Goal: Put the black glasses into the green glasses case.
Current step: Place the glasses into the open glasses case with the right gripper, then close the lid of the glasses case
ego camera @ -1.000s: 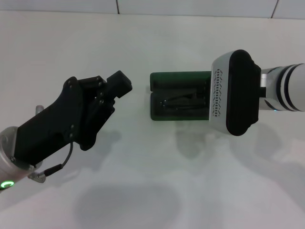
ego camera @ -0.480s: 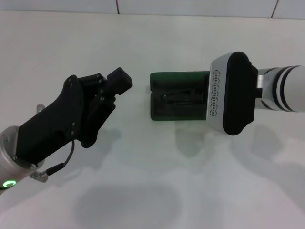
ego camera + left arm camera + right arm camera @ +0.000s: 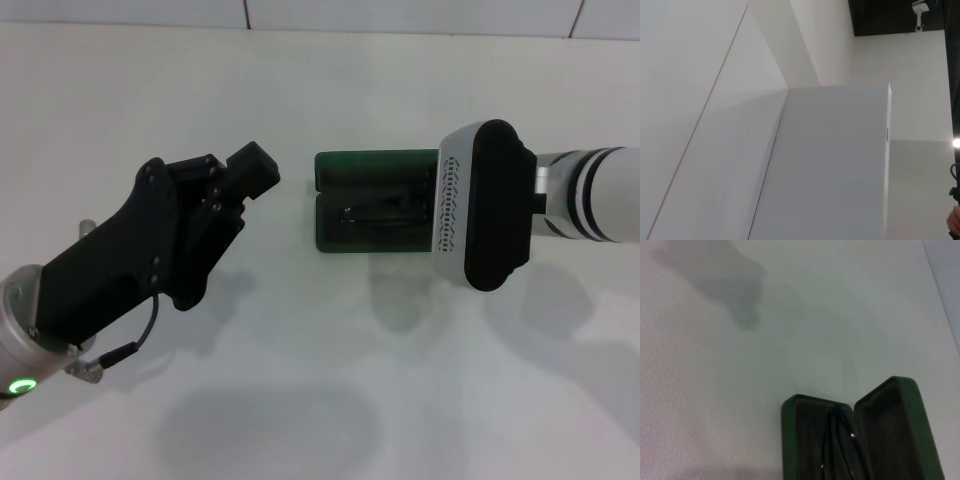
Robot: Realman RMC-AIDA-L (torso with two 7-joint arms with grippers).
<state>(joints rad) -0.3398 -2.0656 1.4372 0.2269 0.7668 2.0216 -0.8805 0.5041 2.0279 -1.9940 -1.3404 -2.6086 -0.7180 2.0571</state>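
Right gripper (image 3: pixel 440 215) position: over the right end of the green glasses case (image 3: pixel 375 213), as the head view shows. Its fingers are hidden beneath the wrist housing there, and the right wrist view does not show them either. Whether they are spread or closed cannot be determined, and nothing can be confirmed in their hold.

Black glasses (image 3: pixel 385 212) location: inside the near half of the case. They lie folded, frame and temple arms running along the length of the tray. The right wrist view shows the thin dark frame (image 3: pixel 836 440) against the dark lining, with the lid half (image 3: pixel 900 435) standing open beside it. Whether the placing part of the task is complete cannot be determined: the spectacles sit within the case walls and nothing overhangs the rim, but no view shows whether the right gripper still holds them. The right arm's station above the case end does not settle this.

Left gripper (image 3: pixel 250 175) position: raised above the table (image 3: pixel 320 90), well apart from the case on its left side, tip angled toward it. It carries nothing visible; its fingers are nearly closed. The left wrist view shows only walls and ceiling, so that arm is judged idle.

Markings: no lettering, brand or label is legible on the case or glasses in any view. The lid's outer face is turned away.
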